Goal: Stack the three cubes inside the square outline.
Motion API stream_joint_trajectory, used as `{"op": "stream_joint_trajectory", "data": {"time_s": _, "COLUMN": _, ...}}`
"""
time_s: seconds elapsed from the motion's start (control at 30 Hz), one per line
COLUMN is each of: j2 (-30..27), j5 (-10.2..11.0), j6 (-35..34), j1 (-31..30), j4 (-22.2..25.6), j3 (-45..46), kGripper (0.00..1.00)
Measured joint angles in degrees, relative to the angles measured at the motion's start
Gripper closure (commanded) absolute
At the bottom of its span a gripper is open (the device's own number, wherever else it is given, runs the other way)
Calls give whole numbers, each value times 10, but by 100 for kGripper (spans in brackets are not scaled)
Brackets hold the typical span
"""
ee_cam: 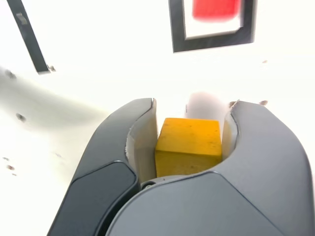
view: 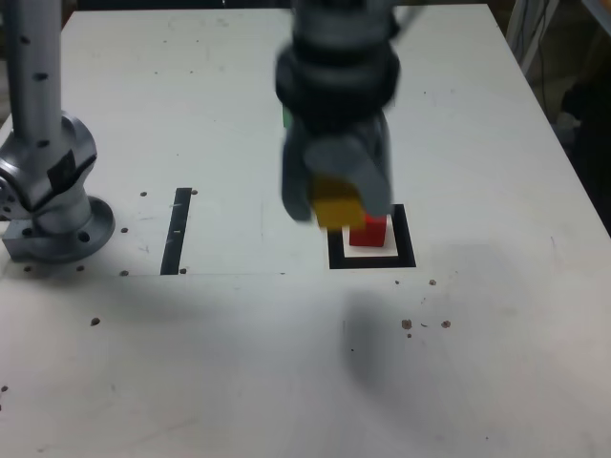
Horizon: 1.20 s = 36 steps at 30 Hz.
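My gripper (view: pixel 336 202) hangs above the table, shut on the yellow cube (view: pixel 338 210), which the wrist view shows clamped between both grey jaws (ee_cam: pixel 189 145). The red cube (view: pixel 368 231) sits inside the square outline (view: pixel 372 258), a thick black border with a white centre, just to the exterior view's right of and below the held cube. In the wrist view the red cube (ee_cam: pixel 216 9) and the outline (ee_cam: pixel 212 42) lie ahead of the fingers. A sliver of green (view: pixel 285 118) peeks from behind the arm; the green cube is otherwise hidden.
A narrow black strip (view: pixel 178 230) lies on the white table toward the exterior view's left. The arm's grey base (view: pixel 50 196) stands at the far left. Small screw holes dot the table (view: pixel 420 324).
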Motion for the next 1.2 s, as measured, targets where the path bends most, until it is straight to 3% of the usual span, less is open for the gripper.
{"op": "stream_joint_trajectory", "data": {"time_s": 0.17, "j2": -55, "j5": 7, "j6": 62, "j1": 53, "j4": 36, "j3": -1, "kGripper": 83}}
{"op": "stream_joint_trajectory", "data": {"time_s": 0.4, "j2": -59, "j5": 0, "j6": 116, "j1": 98, "j4": 45, "j3": 5, "kGripper": 83}}
{"op": "stream_joint_trajectory", "data": {"time_s": 0.77, "j2": -11, "j5": -8, "j6": 170, "j1": 128, "j4": 42, "j3": -1, "kGripper": 83}}
{"op": "stream_joint_trajectory", "data": {"time_s": 1.0, "j2": 52, "j5": -8, "j6": 188, "j1": 131, "j4": 34, "j3": -37, "kGripper": 83}}
{"op": "stream_joint_trajectory", "data": {"time_s": 1.2, "j2": 61, "j5": -10, "j6": 196, "j1": 136, "j4": 26, "j3": -41, "kGripper": 82}}
